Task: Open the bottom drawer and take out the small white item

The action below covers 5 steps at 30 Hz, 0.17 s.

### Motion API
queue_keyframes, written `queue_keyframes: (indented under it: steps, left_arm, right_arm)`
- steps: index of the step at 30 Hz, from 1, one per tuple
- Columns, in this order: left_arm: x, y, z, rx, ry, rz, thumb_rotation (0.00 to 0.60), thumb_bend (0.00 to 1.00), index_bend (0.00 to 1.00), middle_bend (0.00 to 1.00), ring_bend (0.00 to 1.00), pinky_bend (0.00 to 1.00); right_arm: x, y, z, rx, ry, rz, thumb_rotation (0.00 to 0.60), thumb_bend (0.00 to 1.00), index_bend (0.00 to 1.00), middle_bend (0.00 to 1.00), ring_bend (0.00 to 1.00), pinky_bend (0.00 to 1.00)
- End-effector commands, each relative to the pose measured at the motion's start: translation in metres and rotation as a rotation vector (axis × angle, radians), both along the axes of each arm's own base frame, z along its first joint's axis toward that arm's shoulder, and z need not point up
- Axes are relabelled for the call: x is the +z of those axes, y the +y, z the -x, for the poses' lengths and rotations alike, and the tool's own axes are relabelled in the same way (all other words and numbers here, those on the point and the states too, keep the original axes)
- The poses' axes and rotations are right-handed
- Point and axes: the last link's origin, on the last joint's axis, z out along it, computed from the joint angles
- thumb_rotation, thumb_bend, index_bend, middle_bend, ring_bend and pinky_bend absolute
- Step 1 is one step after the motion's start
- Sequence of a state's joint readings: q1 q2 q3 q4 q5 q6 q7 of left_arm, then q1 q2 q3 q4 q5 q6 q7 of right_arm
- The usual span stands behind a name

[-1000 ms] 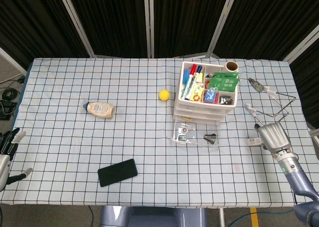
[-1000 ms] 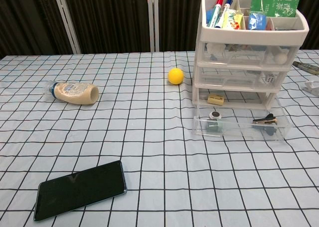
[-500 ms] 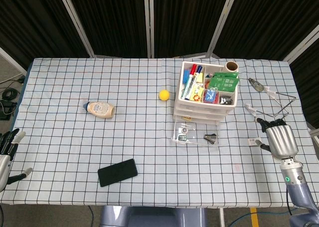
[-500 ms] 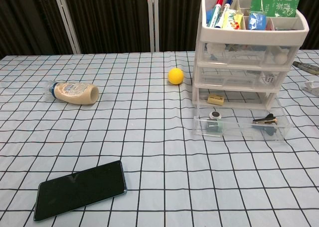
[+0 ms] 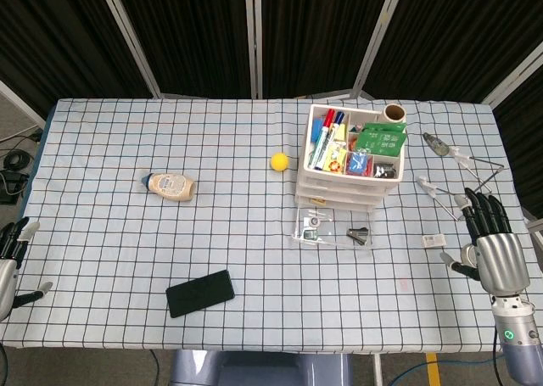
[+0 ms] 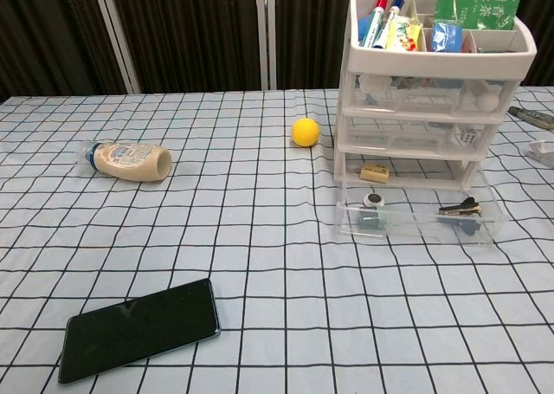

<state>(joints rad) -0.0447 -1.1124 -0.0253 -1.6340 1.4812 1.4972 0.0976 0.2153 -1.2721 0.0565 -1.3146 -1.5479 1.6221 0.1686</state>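
The white drawer unit (image 5: 351, 161) stands right of the table's middle, its clear bottom drawer (image 5: 333, 228) pulled out toward me. Inside that drawer (image 6: 415, 221) lie a small round piece with a green block (image 6: 373, 212) and a black clip (image 6: 459, 210). A small white item (image 5: 435, 240) lies on the cloth to the right of the drawer. My right hand (image 5: 489, 243) hovers just right of it, fingers spread, holding nothing. At the table's left edge my left hand (image 5: 10, 263) is open and holds nothing. Neither hand shows in the chest view.
A yellow ball (image 5: 279, 161) sits left of the unit. A lying bottle (image 5: 170, 186) and a black phone (image 5: 200, 292) are on the left half. Metal tools (image 5: 458, 176) lie at the far right. Pens and packets fill the unit's top tray (image 6: 433, 26).
My right hand has drawn back to the right and toward me, away from the small white item, and spread its fingers. The item stays on the cloth. The left hand slid slightly outward.
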Motion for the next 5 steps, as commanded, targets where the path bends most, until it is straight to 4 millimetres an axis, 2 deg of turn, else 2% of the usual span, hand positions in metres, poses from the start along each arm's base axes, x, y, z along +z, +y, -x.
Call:
queue_keyframes:
  steps: [1, 5]
  left_arm:
    - [-0.0002, 0.0012, 0.0006, -0.001, -0.001, -0.003, 0.600, 0.00, 0.00, 0.00, 0.00, 0.00]
    - [-0.0003, 0.0010, 0.0006, -0.008, -0.002, -0.002, 0.600, 0.00, 0.00, 0.00, 0.00, 0.00]
  right_arm:
    - [0.0007, 0.0030, 0.0037, -0.040, 0.010, -0.025, 0.600, 0.00, 0.00, 0.00, 0.00, 0.00]
    - [0.0005, 0.0050, 0.0071, -0.086, 0.021, -0.051, 0.600, 0.00, 0.00, 0.00, 0.00, 0.00]
